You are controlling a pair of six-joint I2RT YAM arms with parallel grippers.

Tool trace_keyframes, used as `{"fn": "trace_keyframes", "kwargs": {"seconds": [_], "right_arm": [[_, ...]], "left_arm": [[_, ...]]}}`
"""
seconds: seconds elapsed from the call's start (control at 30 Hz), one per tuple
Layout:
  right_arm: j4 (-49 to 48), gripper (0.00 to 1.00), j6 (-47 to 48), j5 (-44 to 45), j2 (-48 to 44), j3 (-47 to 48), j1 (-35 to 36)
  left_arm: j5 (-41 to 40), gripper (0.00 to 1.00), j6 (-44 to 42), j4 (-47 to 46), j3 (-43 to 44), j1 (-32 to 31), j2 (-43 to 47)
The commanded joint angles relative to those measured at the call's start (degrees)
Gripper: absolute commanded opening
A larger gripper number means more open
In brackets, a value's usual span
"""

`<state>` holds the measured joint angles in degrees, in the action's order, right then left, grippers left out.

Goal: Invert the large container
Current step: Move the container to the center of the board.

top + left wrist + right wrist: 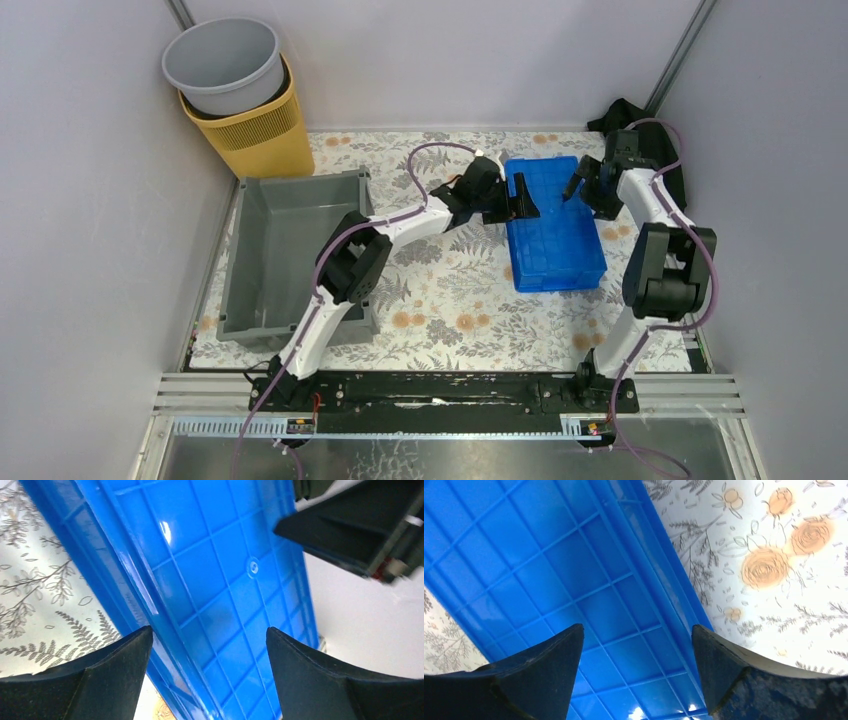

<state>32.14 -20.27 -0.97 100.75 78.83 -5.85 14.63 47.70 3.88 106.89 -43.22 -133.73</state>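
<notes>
Grey walls (90,220), floral tablecloth (450,310), large container (272,250) upright

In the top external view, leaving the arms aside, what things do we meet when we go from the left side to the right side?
grey bucket → large container → blue tray → black cloth

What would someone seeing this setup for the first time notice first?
The bright blue ribbed plastic tray sits centre-right, gridded face up, with the left gripper and right gripper poised over its far end, jaws open. At the left stands the big dark-grey rectangular plastic crate, open side up.
</notes>
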Motion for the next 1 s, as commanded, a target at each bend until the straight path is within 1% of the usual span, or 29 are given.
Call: {"fn": "trace_keyframes", "kwargs": {"seconds": [0.0, 0.03, 0.07, 0.1, 0.17, 0.23, 0.4, 0.43, 0.57, 0.63, 0.73, 0.83, 0.97], "right_arm": [[0.4, 0.90, -1.2, -8.3, 4.0, 5.7, -1.1], [1.9, 0.94, -0.5, -8.6, 3.8, 6.2, -1.2], [2.5, 0.99, -0.2, -7.6, 2.7, 5.9, -1.3], [2.6, 1.00, -0.1, -6.5, 1.4, 5.2, -1.3], [3.2, 1.00, 0.6, -5.3, -1.5, 4.0, -1.3], [6.4, 1.00, 1.5, -3.8, -4.7, 4.1, -1.3], [7.2, 1.00, 1.3, 1.3, -16.1, -1.3, -1.3], [7.7, 0.99, 0.9, 1.1, -17.8, -2.1, -1.2], [7.4, 1.00, -0.8, -4.6, -24.6, -8.0, -0.3], [6.9, 0.99, -1.3, -6.9, -27.6, -11.4, 1.1], [6.8, 0.99, -2.3, -8.5, -30.8, -15.2, 5.2], [7.2, 0.99, -4.3, -7.2, -32.7, -16.6, 13.9], [8.6, 0.99, -7.2, -0.6, -34.4, -17.6, 24.8]], "left_arm": [[12.1, 0.89, 1.8, -14.7, -3.9, 0.9, 2.0], [12.5, 0.89, 1.7, -16.2, -6.1, 1.2, 3.7], [12.3, 0.92, 1.3, -17.5, -8.6, 1.4, 6.3], [12.0, 0.93, 0.8, -18.8, -10.7, 1.6, 8.1], [11.5, 0.95, 0.3, -20.2, -13.4, 2.1, 10.5], [12.7, 0.95, 0.3, -19.7, -14.0, 2.7, 11.7], [12.9, 0.97, -0.2, -20.6, -17.6, 3.0, 16.9], [12.9, 0.98, -0.4, -20.5, -18.6, 2.9, 18.1], [12.7, 1.00, -1.0, -19.7, -22.6, 3.0, 23.9], [12.2, 1.00, -1.3, -19.4, -25.7, 3.0, 28.3], [11.4, 1.00, -1.7, -18.9, -30.4, 2.8, 34.4], [9.2, 1.00, -3.8, -15.0, -33.4, 2.1, 41.4], [4.4, 1.00, -7.4, -6.2, -35.7, 1.0, 51.7]]}}
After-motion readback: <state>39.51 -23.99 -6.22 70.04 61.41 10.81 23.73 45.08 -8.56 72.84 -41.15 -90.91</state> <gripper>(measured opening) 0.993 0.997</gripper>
